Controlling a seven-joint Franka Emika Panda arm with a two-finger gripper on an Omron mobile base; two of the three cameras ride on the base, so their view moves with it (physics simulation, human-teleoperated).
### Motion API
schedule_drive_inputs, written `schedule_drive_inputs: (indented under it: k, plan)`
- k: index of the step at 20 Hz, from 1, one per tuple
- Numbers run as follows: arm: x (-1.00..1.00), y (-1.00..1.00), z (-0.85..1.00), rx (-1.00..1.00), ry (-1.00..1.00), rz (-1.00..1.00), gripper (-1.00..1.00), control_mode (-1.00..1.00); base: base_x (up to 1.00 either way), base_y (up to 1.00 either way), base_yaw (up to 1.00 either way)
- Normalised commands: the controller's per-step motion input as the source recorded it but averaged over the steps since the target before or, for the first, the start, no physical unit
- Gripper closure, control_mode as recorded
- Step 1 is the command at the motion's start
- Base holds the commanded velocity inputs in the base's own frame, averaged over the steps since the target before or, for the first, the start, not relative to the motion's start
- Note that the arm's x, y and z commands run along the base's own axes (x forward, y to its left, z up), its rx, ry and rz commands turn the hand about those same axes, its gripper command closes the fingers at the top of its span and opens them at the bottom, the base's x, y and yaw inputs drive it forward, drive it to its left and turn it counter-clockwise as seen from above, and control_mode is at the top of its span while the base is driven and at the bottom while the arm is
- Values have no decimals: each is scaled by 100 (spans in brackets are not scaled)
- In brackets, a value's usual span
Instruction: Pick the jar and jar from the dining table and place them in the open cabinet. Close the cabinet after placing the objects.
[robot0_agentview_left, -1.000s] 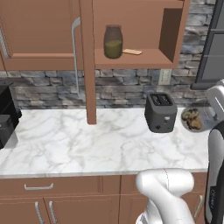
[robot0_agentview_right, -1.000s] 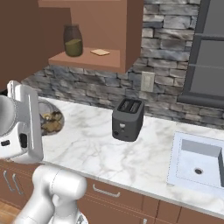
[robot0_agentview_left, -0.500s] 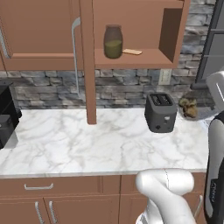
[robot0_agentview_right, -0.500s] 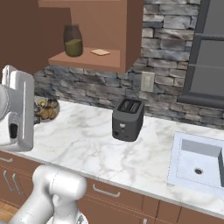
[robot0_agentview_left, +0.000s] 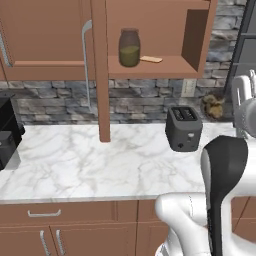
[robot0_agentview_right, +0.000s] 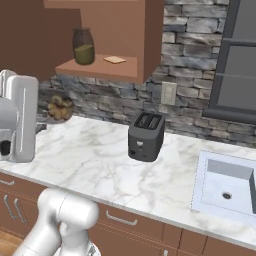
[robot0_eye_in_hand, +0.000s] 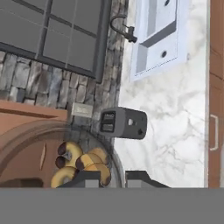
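My gripper (robot0_eye_in_hand: 110, 178) is shut on the shorter jar with brown chunks (robot0_eye_in_hand: 83, 162), whose glass rises close before the hand camera. From the base, this jar (robot0_agentview_left: 214, 106) hangs above the counter to the right of the toaster, just below the open cabinet (robot0_agentview_left: 155, 66). It also shows from the right side as the held jar (robot0_agentview_right: 60, 107). The taller jar with olive-green filling (robot0_agentview_left: 129, 47) stands on the cabinet shelf (robot0_agentview_right: 100, 66) towards its left. The cabinet door (robot0_agentview_left: 103, 75) stands open, edge-on, with its silver handle (robot0_agentview_left: 86, 60). The dining table is out of view.
A dark toaster (robot0_agentview_left: 184, 127) stands on the white marble counter (robot0_agentview_left: 90, 160). A flat tan piece (robot0_agentview_left: 150, 59) lies on the shelf beside the green jar. A sink (robot0_agentview_right: 227, 182) is set in the counter's right end. A black appliance (robot0_agentview_left: 7, 135) sits far left.
The arm has lifted the jar with brown chunks upward from counter height towards the shelf's level. The green jar and toaster have not moved.
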Motion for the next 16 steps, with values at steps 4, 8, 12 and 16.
schedule_drive_inputs:
  k: [4,8,12,16]
  plan:
    - [20,6,26,6,-12,-10,100,-100,0,0,0]
    - [25,0,33,8,-3,-8,100,-100,0,0,0]
    - [21,0,40,10,0,-7,100,-100,0,0,0]
    - [9,0,37,9,10,-5,100,-100,0,0,0]
